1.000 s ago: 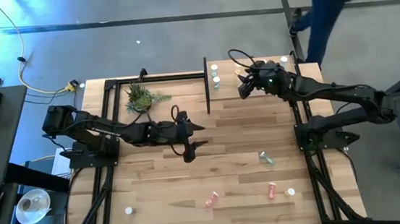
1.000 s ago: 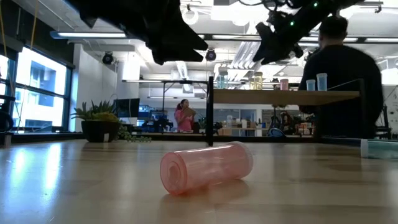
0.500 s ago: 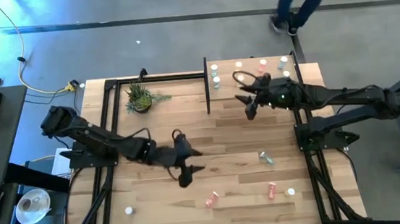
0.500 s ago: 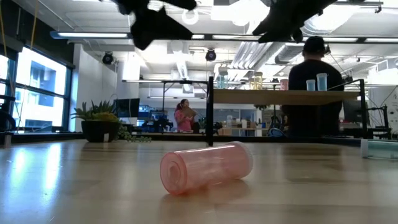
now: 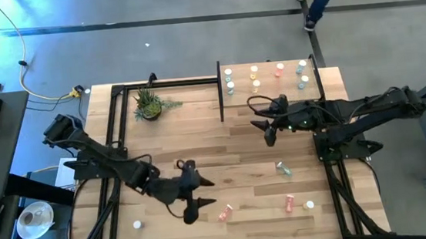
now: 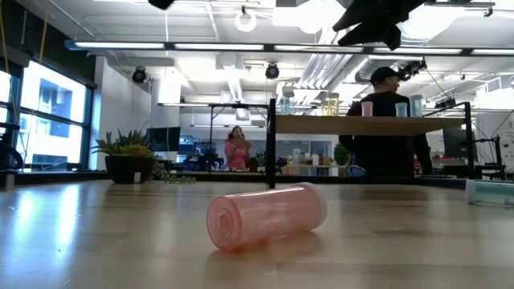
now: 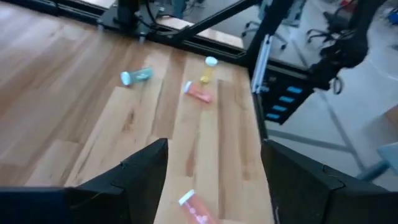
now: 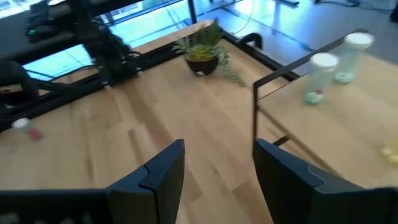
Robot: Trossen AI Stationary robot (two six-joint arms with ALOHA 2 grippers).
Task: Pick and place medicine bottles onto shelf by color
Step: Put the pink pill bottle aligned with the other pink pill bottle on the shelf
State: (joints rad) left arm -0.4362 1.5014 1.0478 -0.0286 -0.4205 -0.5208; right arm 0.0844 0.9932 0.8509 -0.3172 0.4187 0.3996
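My left tool (image 5: 191,201) is positioned high over the near part of the surface (image 5: 239,156), fingers (image 7: 142,167) spread apart and holding nothing. An orange-red bottle (image 5: 226,212) lies on its side just beside this tool, toward my right side. In the left wrist view the same bottle (image 7: 198,212) appears between the spread fingers, lying flat on the planks. Farther ahead of the tool lie a teal bottle (image 7: 136,76), a second orange-red bottle (image 7: 198,93) and a yellow bottle (image 7: 208,70), all on the surface. Another orange-red bottle (image 5: 137,224) stands well apart from the left tool, near my left corner of the surface.

My right tool (image 5: 269,128) hangs above the surface just in front of the shelf (image 5: 272,83), fingers (image 8: 158,168) released and empty. The shelf carries upright bottles: white ones (image 5: 228,75) at its left end, two yellow ones (image 5: 254,71), an orange-red one (image 5: 279,69) and teal ones (image 5: 302,67) at its right end.

A potted plant (image 5: 148,104) stands at the far left, well apart from both tools.

In the low view, the near orange-red bottle (image 6: 266,215) lies on its side in the foreground. A person (image 6: 387,120) stands behind the shelf.
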